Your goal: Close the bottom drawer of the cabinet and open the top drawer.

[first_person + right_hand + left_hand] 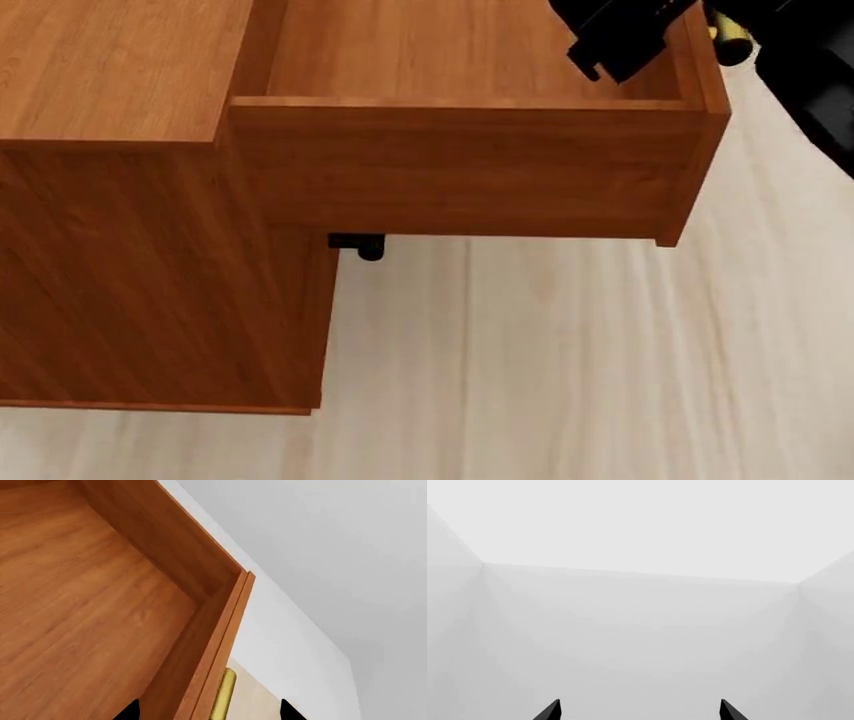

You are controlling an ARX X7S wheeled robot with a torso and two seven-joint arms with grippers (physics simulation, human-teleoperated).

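Note:
The cabinet [120,250] is seen from above, its top at the left. The top drawer [467,165] stands pulled far out to the right, and its inside is bare wood [80,605]. Its brass bar handle [730,35] is on the front panel at the far right and also shows in the right wrist view [223,695]. My right gripper [627,35] [208,711] is open, with its fingertips either side of the drawer's front panel and handle. My left gripper [640,710] is open and empty, facing plain white walls. The bottom drawer is hidden under the open top drawer.
Pale wood plank floor [561,370] spreads below and to the right of the cabinet. A small black part [358,245] pokes out beneath the open drawer; I cannot tell what it is. White walls [320,555] stand beyond the drawer.

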